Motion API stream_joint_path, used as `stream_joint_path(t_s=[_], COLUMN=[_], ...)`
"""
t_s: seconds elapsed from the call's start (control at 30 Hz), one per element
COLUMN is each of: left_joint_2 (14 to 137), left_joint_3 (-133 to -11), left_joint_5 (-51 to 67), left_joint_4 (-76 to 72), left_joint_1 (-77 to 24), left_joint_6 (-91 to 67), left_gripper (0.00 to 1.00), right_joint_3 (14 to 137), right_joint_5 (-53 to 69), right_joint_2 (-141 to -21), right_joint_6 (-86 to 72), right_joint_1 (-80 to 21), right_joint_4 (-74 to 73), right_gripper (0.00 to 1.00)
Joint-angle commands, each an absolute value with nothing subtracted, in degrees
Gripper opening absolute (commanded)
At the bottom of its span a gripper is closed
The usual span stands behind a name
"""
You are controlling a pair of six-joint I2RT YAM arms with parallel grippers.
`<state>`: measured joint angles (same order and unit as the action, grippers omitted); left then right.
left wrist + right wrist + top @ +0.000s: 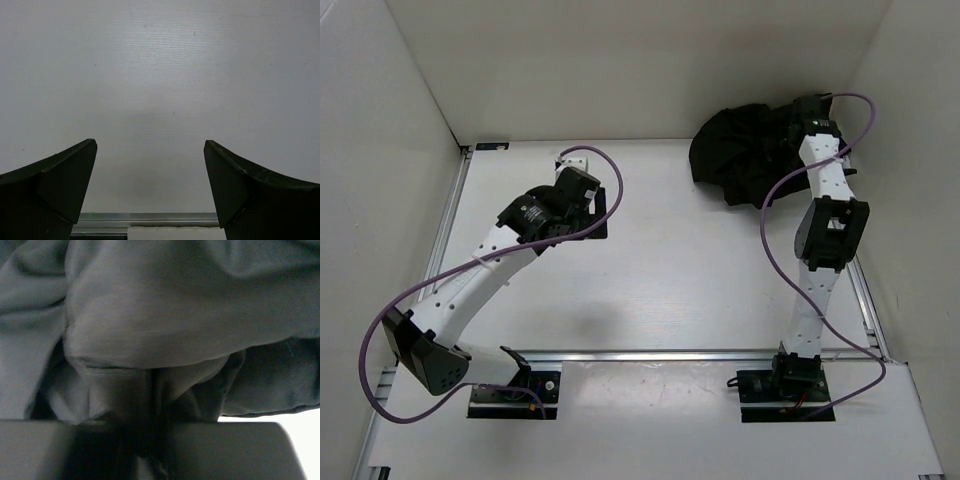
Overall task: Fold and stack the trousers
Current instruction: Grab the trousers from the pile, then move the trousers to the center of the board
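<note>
Trousers (735,150) lay bunched around the right gripper (145,437), which pinched one fold tight; the left gripper (150,165), well apart, gaped empty.

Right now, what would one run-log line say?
trousers: bunched, far right corner | right hand: shut on trousers | left hand: open above table | folding: not yet begun

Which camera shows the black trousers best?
The top external view. It shows nearly all of the crumpled trousers, bunched at the far right corner of the table, partly under the right arm. The right wrist view sees only close-up folds that fill its picture. The left wrist view shows bare table and no trousers.
</note>
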<state>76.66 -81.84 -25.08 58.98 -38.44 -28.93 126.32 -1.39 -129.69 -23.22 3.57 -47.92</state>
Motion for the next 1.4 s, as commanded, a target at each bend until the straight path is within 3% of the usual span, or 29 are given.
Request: stream_joint_path(t_s=[0.0,0.03,0.27,0.37,0.53,0.63,0.67,0.7,0.77,0.8,0.9,1.0,1.03,1.17,1.2,1.23,1.27,1.3,1.37], left_joint_2=[75.4,75.4,74.4,74.4,72.2,70.6,69.8,68.7,67.6,67.6,66.9,66.4,65.8,63.0,63.0,63.0,62.4,62.4,62.4], left_joint_3=[-84.7,-84.7,-88.1,-90.4,-90.4,-91.7,-92.6,-93.2,-93.3,-93.3,-91.7,-88.2,-84.8,-74.3,-72.1,-70.1,-66.0,-64.2,-60.6], left_joint_5=[-26.4,-27.0,-27.0,-25.1,-20.4,-17.6,-16.9,-16.9,-16.3,-15.5,-11.9,-7.0,-3.6,3.1,4.1,4.1,4.1,4.7,3.6], left_joint_4=[59.8,60.3,62.0,63.9,65.8,67.8,67.8,67.8,67.8,67.8,67.2,65.4,64.7,60.1,58.6,58.1,57.5,56.7,54.5], left_joint_1=[-38.6,-38.6,-37.1,-32.7,-23.8,-17.6,-16.1,-13.6,-11.6,-10.2,-9.1,-9.1,-10.0,-14.8,-16.2,-17.9,-21.8,-23.6,-28.3], left_joint_6=[-28.9,-29.4,-30.0,-32.2,-35.1,-35.1,-35.1,-35.1,-34.3,-33.1,-30.8,-29.7,-29.1,-31.7,-32.9,-34.3,-37.3,-38.9,-42.8], left_gripper=[1.00,1.00,1.00,1.00,1.00,1.00,1.00,1.00,1.00,1.00,1.00,1.00,1.00,1.00,1.00,1.00,1.00,1.00,1.00], right_joint_3=[133.3,134.2,142.6,140.4,124.3,108.2,105.0,100.2,98.4,97.5,94.0,88.6,84.5,73.6,71.4,69.4,65.4,63.2,58.1], right_joint_5=[1.3,1.3,4.8,7.0,8.9,0.9,-1.8,-4.3,-10.5,-20.7,-28.9,-26.6,-24.8,-8.3,-4.3,0.0,4.4,11.9,16.6], right_joint_2=[-124.6,-123.1,-104.5,-97.8,-90.0,-88.7,-88.7,-88.7,-89.9,-90.4,-86.5,-78.7,-76.7,-69.0,-67.5,-67.5,-67.5,-67.5,-68.1], right_joint_6=[-23.4,-23.4,-16.5,-14.5,-15.5,-17.0,-18.6,-18.6,-18.6,-19.9,-24.4,-27.1,-27.2,-29.3,-29.4,-30.7,-31.5,-32.5,-35.7], right_joint_1=[3.3,2.8,-5.0,-11.7,-28.9,-41.4,-44.3,-49.6,-54.4,-58.6,-59.2,-52.1,-49.7,-33.5,-31.1,-28.9,-25.4,-24.2,-23.4], right_joint_4=[-48.2,-48.2,-47.6,-46.5,-44.1,-42.2,-42.2,-42.7,-47.5,-49.5,-55.0,-54.2,-53.7,-49.6,-47.5,-46.5,-45.6,-44.4,-39.5], right_gripper=[0.10,0.00,0.00,0.00,0.00,0.07,0.14,0.41,0.79,0.99,0.99,0.98,0.81,0.43,0.40,0.40,0.56,0.67,0.78])
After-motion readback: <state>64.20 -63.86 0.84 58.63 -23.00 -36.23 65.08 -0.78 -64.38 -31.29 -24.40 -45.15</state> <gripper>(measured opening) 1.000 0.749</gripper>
